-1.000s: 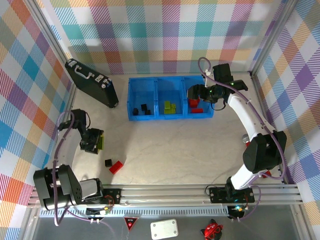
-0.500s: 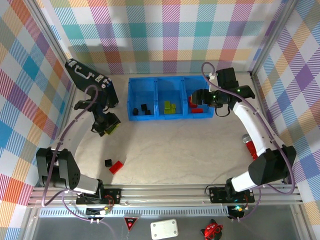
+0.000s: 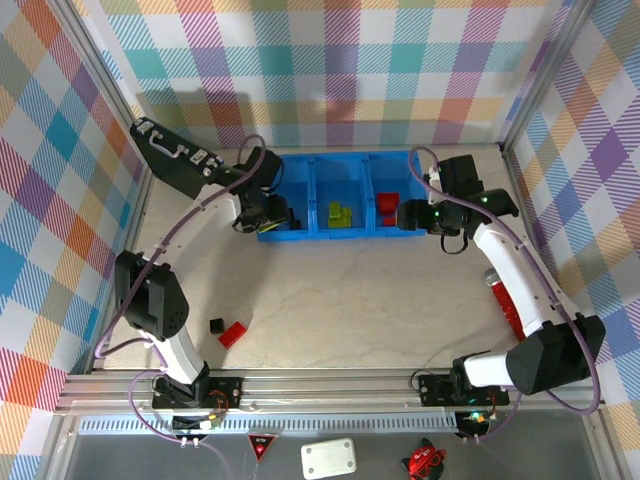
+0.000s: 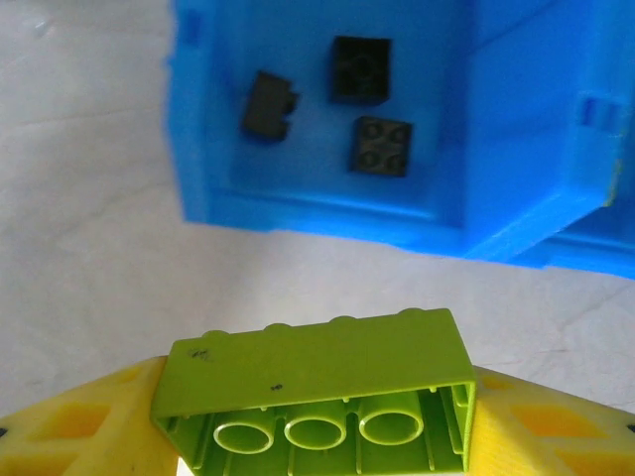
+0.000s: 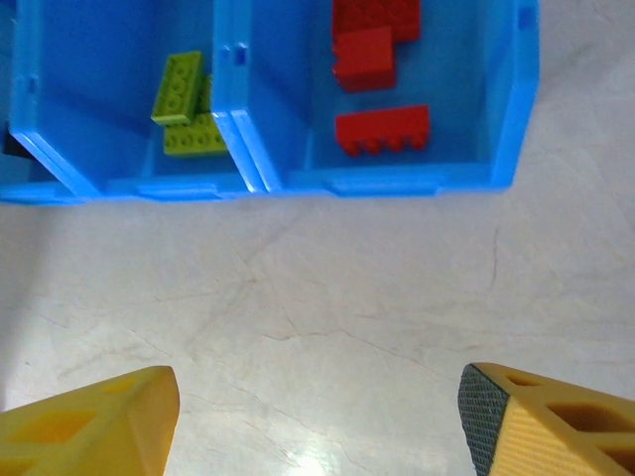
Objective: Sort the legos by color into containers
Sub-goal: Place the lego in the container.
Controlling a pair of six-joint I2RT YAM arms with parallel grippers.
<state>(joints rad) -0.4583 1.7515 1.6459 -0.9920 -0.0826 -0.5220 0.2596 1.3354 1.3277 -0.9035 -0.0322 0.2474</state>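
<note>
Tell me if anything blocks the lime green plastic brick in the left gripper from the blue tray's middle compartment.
Only the low walls of the blue plastic tray. The lime green plastic brick, clamped in the left gripper, hangs near the left compartment; the dividing wall separates that from the middle compartment.

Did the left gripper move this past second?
Yes. The left gripper, holding a green lego, swung right and away to the blue tray's left end.
</note>
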